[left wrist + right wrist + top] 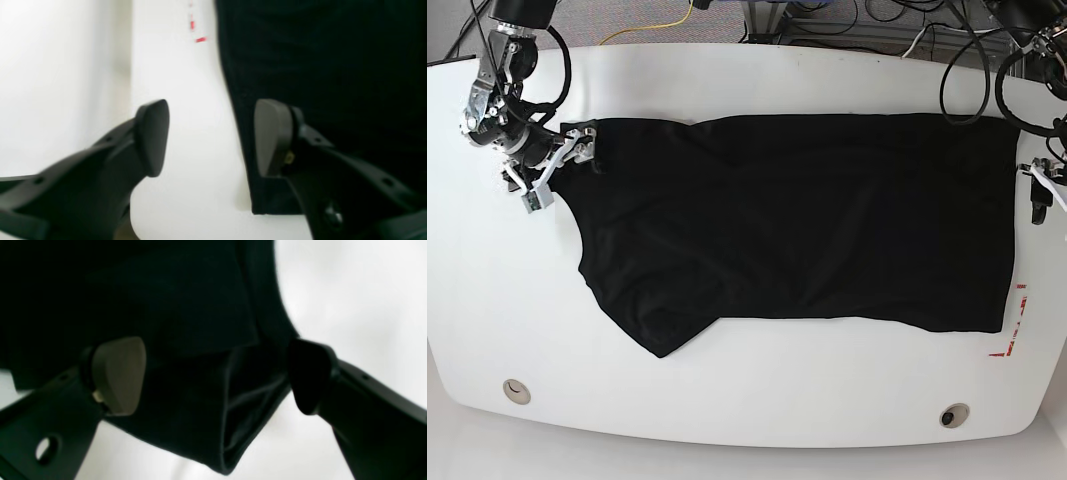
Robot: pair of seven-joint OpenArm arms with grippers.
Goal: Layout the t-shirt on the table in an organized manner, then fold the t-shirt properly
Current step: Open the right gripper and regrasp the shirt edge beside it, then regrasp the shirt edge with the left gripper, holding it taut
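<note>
Smooth white table [757,420] – limp black t-shirt [827,220] spread

The shirt [797,220] covers the middle of the surface [747,400], from upper left to far right. Bare room runs along the whole bottom of the frame, down the left side and across the top strip. Cables [867,30] crowd the top edge. Only a narrow bare strip remains at right.

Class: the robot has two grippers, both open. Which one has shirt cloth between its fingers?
The right gripper, at the base view's left: a sleeve of the t-shirt sits between its fingers. The left gripper straddles the shirt's edge, mostly bare table between.
</note>
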